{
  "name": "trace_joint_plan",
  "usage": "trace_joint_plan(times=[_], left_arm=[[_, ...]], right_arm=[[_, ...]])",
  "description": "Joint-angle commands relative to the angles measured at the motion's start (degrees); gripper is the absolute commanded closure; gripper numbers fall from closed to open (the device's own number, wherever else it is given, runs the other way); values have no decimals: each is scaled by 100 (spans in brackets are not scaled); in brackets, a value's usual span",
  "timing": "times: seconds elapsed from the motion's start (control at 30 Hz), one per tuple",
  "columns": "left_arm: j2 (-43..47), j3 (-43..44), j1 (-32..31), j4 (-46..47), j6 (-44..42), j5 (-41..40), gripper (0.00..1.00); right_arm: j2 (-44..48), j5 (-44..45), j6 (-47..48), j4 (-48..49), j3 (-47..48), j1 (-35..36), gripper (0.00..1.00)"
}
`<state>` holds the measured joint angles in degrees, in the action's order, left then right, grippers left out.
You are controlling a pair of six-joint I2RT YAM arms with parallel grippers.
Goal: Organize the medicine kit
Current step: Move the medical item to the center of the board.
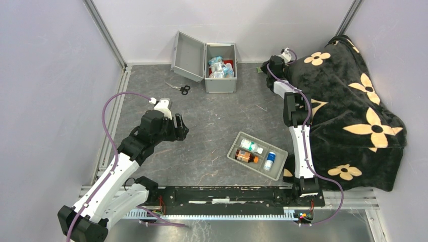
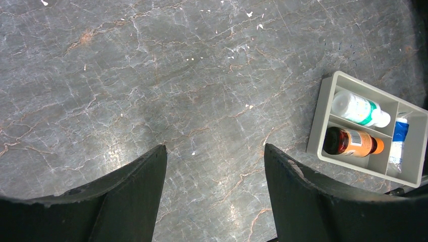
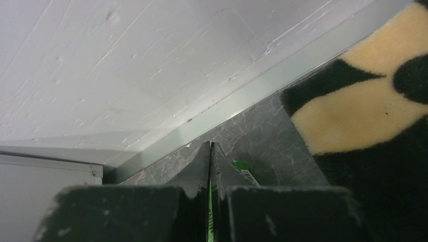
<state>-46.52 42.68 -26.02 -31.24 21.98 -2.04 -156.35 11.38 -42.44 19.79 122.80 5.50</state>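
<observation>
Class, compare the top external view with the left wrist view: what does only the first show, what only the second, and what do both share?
Only top external: the open medicine kit at the far edge, scissors near it, the flowered black blanket and both arms. Only left wrist: the clear gap between the spread fingers of the left end effector, and the barcode on the amber bottle. Both: the grey divided tray, its white bottle and the marbled tabletop.

Scissors [image 1: 179, 88], divided tray [image 1: 232, 152], floral blanket [image 1: 353, 101]
</observation>
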Motion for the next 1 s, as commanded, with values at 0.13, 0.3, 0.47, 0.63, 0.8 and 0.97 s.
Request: trace_joint_plan(times=[0.13,0.3,0.47,0.63,0.8,0.97], left_arm=[[-25,79,-4,65,-141,-29,23],[-7,75,-4,60,-141,-48,23],[2,78,-2,64,-141,-34,23],[10,76,0,65,-141,-33,23],[44,77,0,60,-145,-21,23],[60,79,0,74,-141,1,23]], right_arm=[[942,-500,487,-307,-1107,-19,100],[1555,-939,847,-161,-1997,15,100],[2223,-1605,1607,-27,-2935,97,100],[2841,-2187,2344,-418,-3572,172,100],[3470,-2926,3645,-1264,-3971,366,100],[4361,-3288,3713,-1040,-4610,448,86]])
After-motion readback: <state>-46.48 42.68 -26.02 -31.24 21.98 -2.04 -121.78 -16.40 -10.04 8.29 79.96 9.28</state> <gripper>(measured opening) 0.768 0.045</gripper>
